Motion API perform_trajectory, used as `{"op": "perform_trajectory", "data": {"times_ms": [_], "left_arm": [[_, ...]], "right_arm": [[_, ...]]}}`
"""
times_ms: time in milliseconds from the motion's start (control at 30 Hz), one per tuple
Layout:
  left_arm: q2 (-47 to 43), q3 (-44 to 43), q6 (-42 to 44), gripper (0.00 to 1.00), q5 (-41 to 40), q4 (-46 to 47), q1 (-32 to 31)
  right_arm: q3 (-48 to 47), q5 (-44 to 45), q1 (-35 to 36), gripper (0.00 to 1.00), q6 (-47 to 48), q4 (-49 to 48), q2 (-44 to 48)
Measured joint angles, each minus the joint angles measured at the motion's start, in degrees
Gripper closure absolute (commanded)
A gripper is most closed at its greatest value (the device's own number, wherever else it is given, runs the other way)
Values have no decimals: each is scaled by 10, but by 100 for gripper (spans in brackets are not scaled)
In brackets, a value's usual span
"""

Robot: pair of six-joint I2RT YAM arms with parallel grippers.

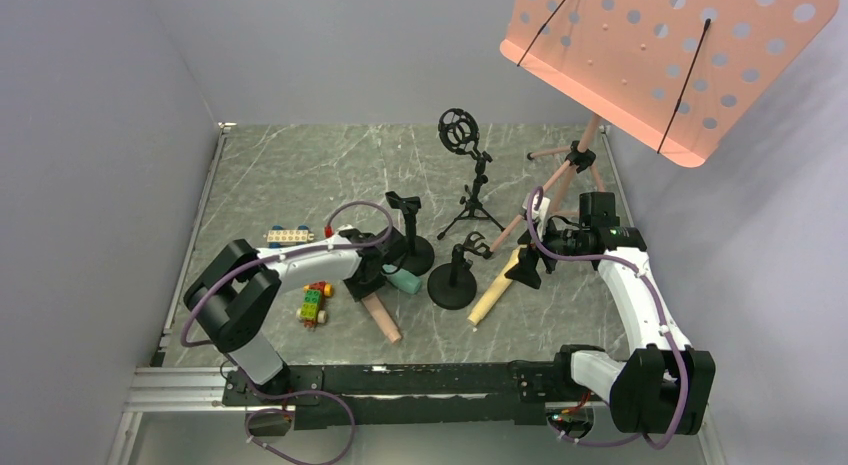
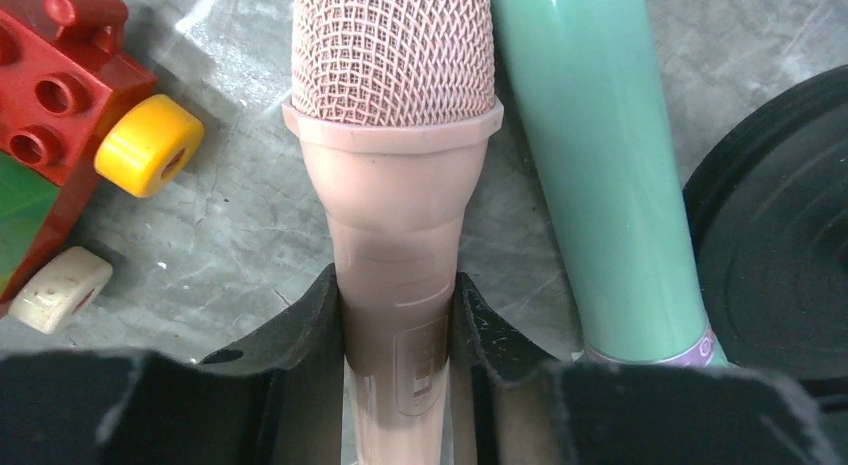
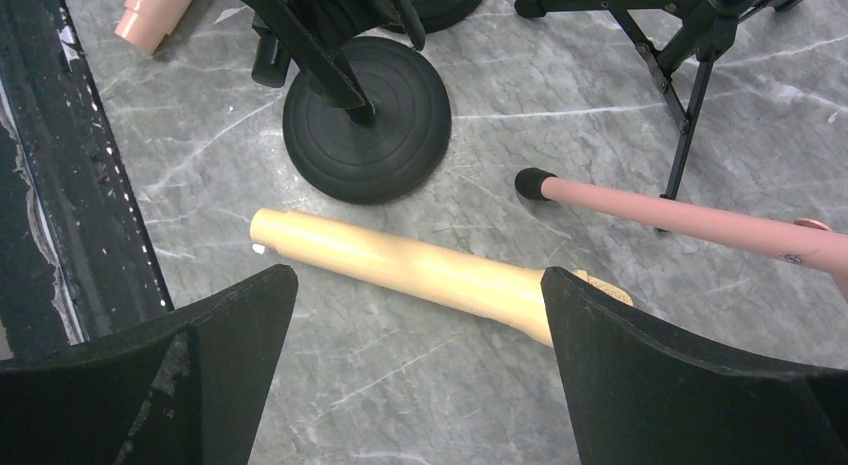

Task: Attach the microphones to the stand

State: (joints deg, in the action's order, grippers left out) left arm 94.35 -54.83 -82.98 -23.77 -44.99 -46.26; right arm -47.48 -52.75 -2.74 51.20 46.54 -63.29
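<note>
The left jaws squeeze the pink microphone (image 2: 392,185) beside the green microphone (image 2: 600,165) on the table (image 2: 240,235), and the right jaws stand wide apart over the yellow microphone (image 3: 400,265).

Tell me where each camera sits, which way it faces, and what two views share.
Top external: above and behind, looking down on the table; left arm and right arm show whole.
Left wrist: on the left arm, facing down past the left gripper, shut on the pink microphone.
Right wrist: on the right arm, facing down through the open right gripper at the yellow microphone.
Shared: top and right wrist both show the yellow microphone.
</note>
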Motion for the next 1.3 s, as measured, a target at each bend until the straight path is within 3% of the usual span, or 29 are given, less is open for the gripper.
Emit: {"op": "perform_trajectory", "data": {"times_ms": [167,433,733,1033,1300], "left_arm": [[-34,25,14,100,-5,3,0],[-223,31,92,100,-45,-5,-22],[-391,92,316,100,-21,114,-22],[-572,208,610,100,147,357,-22],[-516,189,770,100,334,544,-22]], "right_arm": [[0,0,0,0,0,1,0],[0,-1,0,0,0,1,0],[0,-5,0,0,3,2,-1],[0,-16,0,0,4,6,-16],[-8,-27,0,0,13,26,-11]]}}
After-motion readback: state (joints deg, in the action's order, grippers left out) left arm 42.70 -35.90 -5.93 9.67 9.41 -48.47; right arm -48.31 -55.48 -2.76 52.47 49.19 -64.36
